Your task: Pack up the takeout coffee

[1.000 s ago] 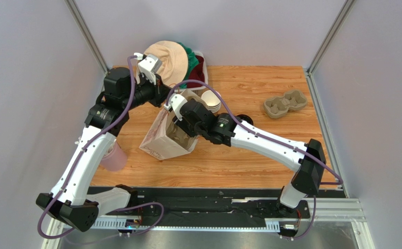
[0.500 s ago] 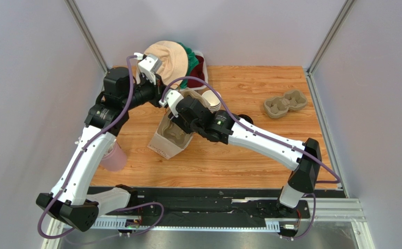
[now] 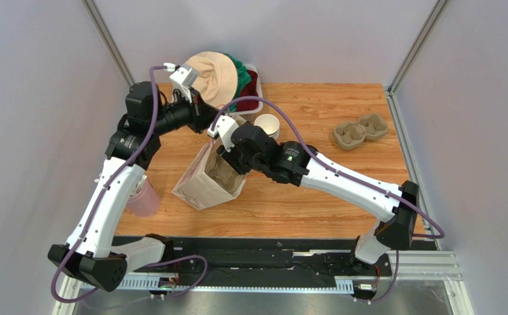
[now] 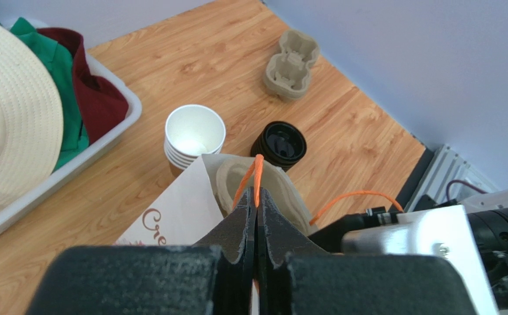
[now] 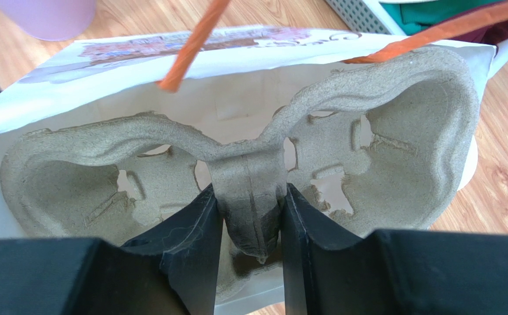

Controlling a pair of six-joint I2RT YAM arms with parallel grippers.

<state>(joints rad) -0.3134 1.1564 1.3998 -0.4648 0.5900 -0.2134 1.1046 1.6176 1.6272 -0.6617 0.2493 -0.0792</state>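
loading the bag looks like the step in hand. the right gripper [image 5: 250, 213] pinches the middle bridge of a two-cup pulp cup carrier [image 5: 394, 131] and holds it in the mouth of the white paper bag [image 5: 171, 46]. the bag stands near the middle of the worktop [image 3: 315, 105], somewhat toward its left edge. the left gripper [image 4: 256, 200] has its fingers pressed together on one orange handle [image 4: 254, 172], holding that side up so the mouth gapes.

the paper coffee cup [image 4: 195, 131] is not packed yet. it sits topmost in a nested stack, white inside showing and no lid on, beyond the bag toward the far edge. the stack is just beside the tray [image 4: 72, 164] of hat and clothes in the far left corner. black lids [image 4: 279, 143] lie just beside the stack (bare, on no cup). a spare carrier [image 3: 360, 131] rests near the far right corner, and a pink cup [image 3: 146, 203] stands by the left edge.

next, by my reading, the carrier has to go down level until it seats on the bag's floor. the right fingers then let go and come out without snagging the handles, while the left holds the mouth open. after that a cup needs a lid and a well in the carrier.

writing: the bag's face shows reddish letters starting "cre" in the left wrist view, the rest hidden behind the fingers. the print seen from the right wrist is too blurred to read.
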